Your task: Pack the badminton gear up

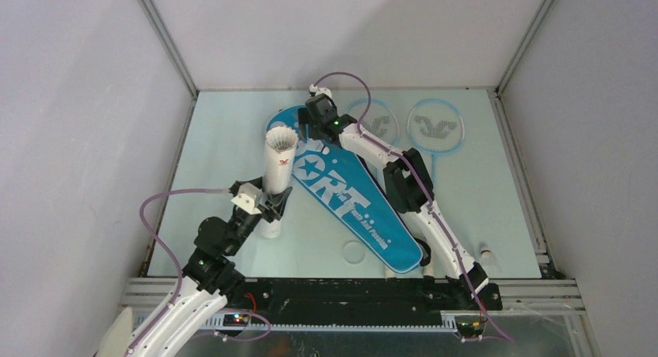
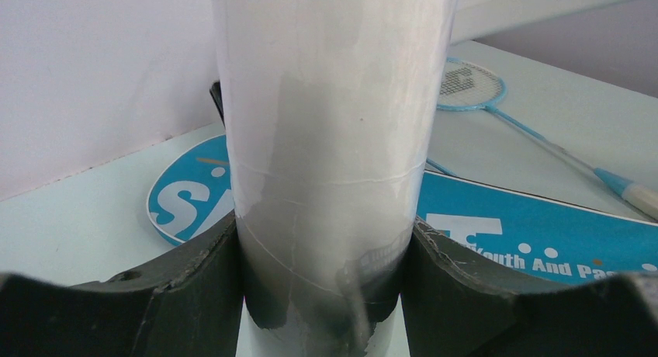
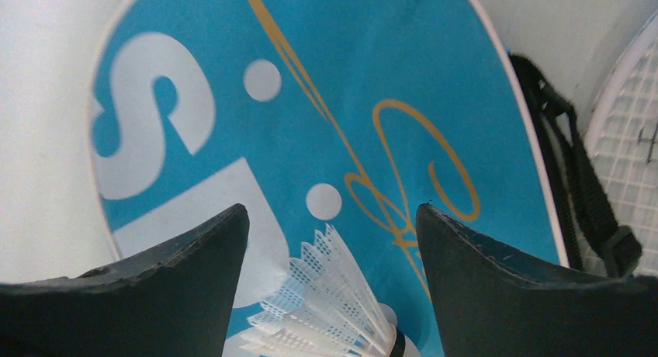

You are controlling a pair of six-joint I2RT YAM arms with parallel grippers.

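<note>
Left pincer [image 2: 322, 244] clamps the tube [image 2: 334, 101] beside the bag [image 2: 504, 217]. Right pincer [image 3: 331, 217] stands wide around a shuttlecock [image 3: 326, 314] on the bag.

The left arm [image 1: 209, 248] is bending up beside the left edge of the blue racket bag [image 1: 357, 209], and the left gripper [image 1: 271, 204] is clamping the white tube [image 1: 278, 167] low down, holding it roughly upright. The right arm [image 1: 405, 188] is stretching along the bag, and the right gripper [image 1: 306, 128] is hanging over the bag's far end, fingers [image 3: 186, 287] spread wide.
</note>
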